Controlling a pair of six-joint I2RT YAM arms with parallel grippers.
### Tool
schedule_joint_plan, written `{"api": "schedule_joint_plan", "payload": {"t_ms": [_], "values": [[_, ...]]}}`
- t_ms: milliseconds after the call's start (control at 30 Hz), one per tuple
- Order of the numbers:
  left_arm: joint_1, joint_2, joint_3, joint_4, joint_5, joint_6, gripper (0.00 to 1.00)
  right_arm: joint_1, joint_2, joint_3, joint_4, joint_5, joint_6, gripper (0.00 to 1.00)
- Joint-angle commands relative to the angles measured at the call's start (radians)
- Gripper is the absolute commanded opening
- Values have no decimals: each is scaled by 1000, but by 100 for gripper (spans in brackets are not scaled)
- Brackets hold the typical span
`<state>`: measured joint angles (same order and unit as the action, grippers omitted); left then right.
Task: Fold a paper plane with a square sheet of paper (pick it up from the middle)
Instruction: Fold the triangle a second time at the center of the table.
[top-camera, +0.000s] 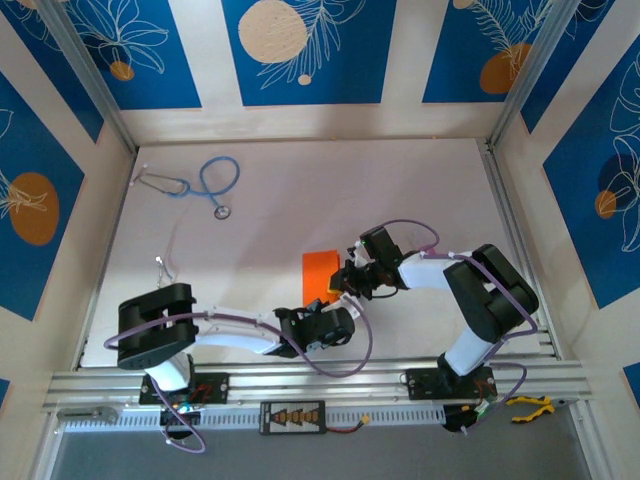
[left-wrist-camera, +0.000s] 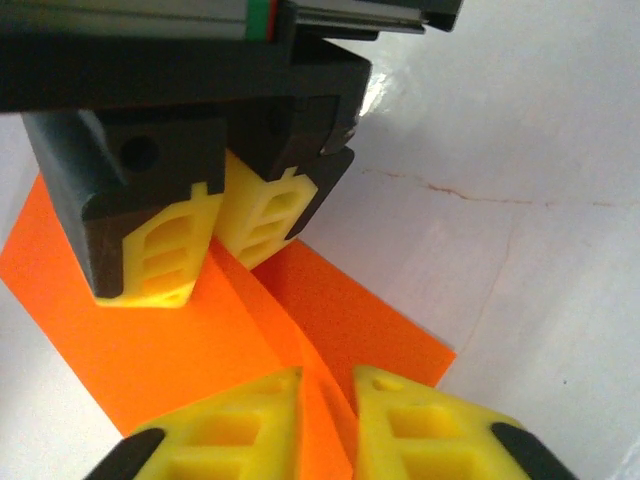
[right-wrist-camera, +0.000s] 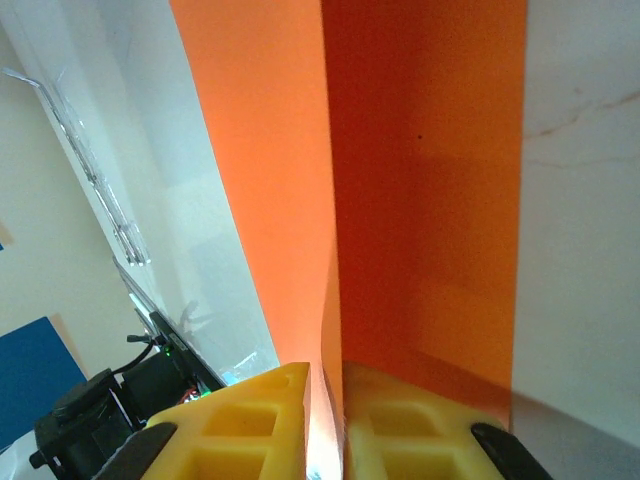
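Right gripper (right-wrist-camera: 325, 375) and left gripper (left-wrist-camera: 328, 385) both pinch the square sheet of paper (top-camera: 320, 270) at its raised middle ridge, between their jaws. Centre pinch done; seemingly every plane fold remains.

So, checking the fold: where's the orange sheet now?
Top view: the orange sheet lies near the table centre, its raised middle ridge pinched by the left gripper and right gripper.

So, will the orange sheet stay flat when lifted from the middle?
Probably not, it seems floppy: the orange sheet bends into a ridge where the right gripper pinches it. Likely light and easily creased too: it looks very thin.
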<state>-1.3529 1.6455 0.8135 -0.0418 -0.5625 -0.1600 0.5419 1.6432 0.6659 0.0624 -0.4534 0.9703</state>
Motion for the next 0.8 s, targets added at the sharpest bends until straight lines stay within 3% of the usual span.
{"api": "schedule_joint_plan", "payload": {"t_ms": [0, 100, 300, 767], "values": [[-6, 2, 29, -27, -10, -6, 11, -4, -31, 17, -28, -26, -17, 16], [-5, -5, 33, -41, 4, -9, 5, -5, -28, 15, -27, -22, -16, 16], [-2, -13, 42, -65, 33, -31, 1, -5, -20, 12, -29, -19, -18, 16], [21, -47, 29, -68, 123, -65, 0, -7, -18, 8, -44, -10, -25, 16]]}}
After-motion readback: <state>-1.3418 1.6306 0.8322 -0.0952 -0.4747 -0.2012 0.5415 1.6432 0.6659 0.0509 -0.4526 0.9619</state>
